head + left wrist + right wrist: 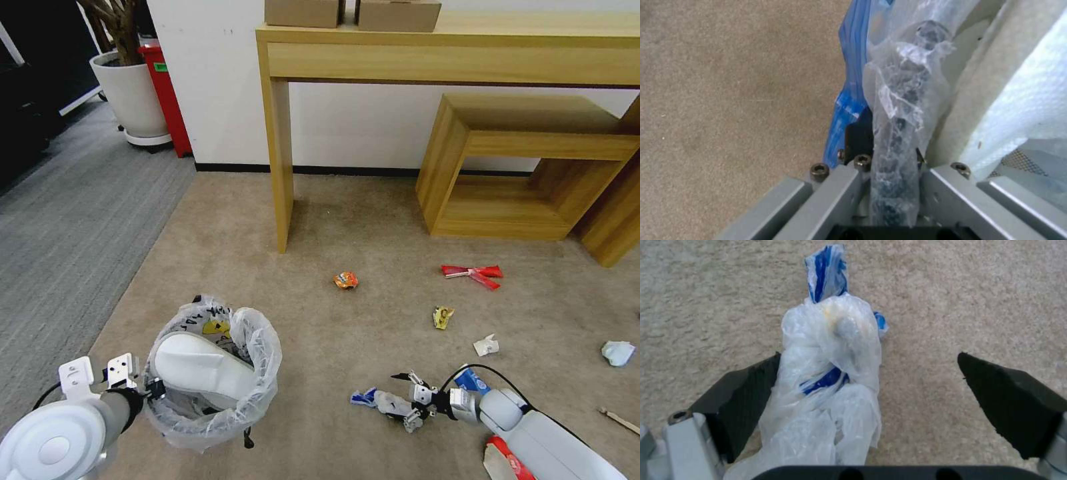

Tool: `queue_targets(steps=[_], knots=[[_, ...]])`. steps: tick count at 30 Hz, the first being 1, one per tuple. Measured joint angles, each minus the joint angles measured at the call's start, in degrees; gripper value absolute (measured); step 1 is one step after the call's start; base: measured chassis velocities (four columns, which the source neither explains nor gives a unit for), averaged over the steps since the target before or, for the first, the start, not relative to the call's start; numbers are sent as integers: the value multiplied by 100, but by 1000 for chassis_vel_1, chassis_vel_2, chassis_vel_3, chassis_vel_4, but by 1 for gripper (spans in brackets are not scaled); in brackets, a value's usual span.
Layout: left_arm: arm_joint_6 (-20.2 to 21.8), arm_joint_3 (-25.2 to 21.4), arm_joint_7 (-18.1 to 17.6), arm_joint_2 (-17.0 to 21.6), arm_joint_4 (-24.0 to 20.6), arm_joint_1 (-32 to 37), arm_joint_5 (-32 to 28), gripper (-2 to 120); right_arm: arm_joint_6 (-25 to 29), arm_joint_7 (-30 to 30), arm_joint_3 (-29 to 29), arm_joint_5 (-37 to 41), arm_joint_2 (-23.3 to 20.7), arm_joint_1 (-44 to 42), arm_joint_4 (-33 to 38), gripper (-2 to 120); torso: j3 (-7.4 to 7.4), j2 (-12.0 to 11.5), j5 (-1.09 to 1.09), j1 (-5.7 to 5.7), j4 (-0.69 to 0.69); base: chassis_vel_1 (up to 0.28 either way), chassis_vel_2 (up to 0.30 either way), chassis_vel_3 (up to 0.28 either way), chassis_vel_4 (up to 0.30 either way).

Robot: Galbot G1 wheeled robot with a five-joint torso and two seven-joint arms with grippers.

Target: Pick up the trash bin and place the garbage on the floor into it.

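With the left gripper point(155, 389) pinching the rim of the trash bin point(212, 373) at seven o'clock (slipper inside), the right gripper point(871, 396) straddles a crumpled white-blue wrapper point(831, 380) at five o'clock, fingers spread; closing looks next.

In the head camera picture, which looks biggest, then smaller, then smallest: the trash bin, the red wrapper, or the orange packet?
1. The trash bin, by far the biggest, though it also sits nearer the camera.
2. The red wrapper.
3. The orange packet, smallest.
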Motion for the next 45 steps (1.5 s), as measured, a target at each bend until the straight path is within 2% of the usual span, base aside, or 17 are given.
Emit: queue_targets(steps=[4,6,8,9,11,12,15,16,18,19,23,24,26,27,30,45], knots=[[-1,12,5,19,11,-29,8,0,4,9,25,20,2,-33,-2,94,0,0,0,0,-1,0,0,0,0],[-10,25,7,53,11,-62,8,0,5,38,45,62,-2,-60,13,84,0,0,0,0,-1,0,0,0,0],[-14,30,7,58,11,-72,8,0,5,69,50,71,-5,-72,26,81,0,0,1,0,-1,0,0,0,0],[-21,42,6,64,10,-85,12,0,4,108,64,94,-20,-95,58,73,0,0,1,0,-1,0,0,0,0],[-23,56,6,65,10,-87,30,0,-16,124,75,155,-49,-123,108,65,0,0,0,0,-1,0,0,0,0],[-23,56,6,65,10,-87,30,0,-16,124,75,155,-49,-123,108,65,0,0,0,0,-1,0,0,0,0],[-28,55,3,66,-8,-80,46,0,-86,107,76,300,-105,-140,204,50,0,0,0,0,-1,0,0,0,0],[-28,55,3,66,-8,-80,46,0,-86,107,76,300,-105,-140,204,50,0,0,0,0,-1,0,0,0,0],[-36,36,3,68,-29,-61,54,0,-134,64,91,371,-133,-146,280,40,0,0,1,0,-1,0,0,0,0],[-36,36,3,68,-29,-61,54,0,-134,64,91,371,-133,-146,280,40,0,0,1,0,-1,0,0,0,0],[-48,19,3,58,-48,-45,93,0,-222,43,99,512,-187,-179,406,21,0,0,0,0,-1,0,0,0,0],[-48,19,3,58,-48,-45,93,0,-222,43,99,512,-187,-179,406,21,0,0,0,0,-1,0,0,0,0],[-48,18,1,50,-58,-34,97,0,-228,36,146,538,-195,-215,444,10,0,0,0,0,-1,0,0,0,0],[-48,18,1,50,-58,-34,97,0,-228,36,146,538,-195,-215,444,10,0,0,0,0,-1,0,0,0,0],[-49,19,-12,63,-81,-30,94,0,-253,40,252,678,-228,-305,562,0,0,0,1,0,-1,0,0,0,0],[-33,108,-23,-19,-165,75,247,0,-210,30,763,702,-322,-675,774,0,0,0,2,0,-1,0,0,0,0]])
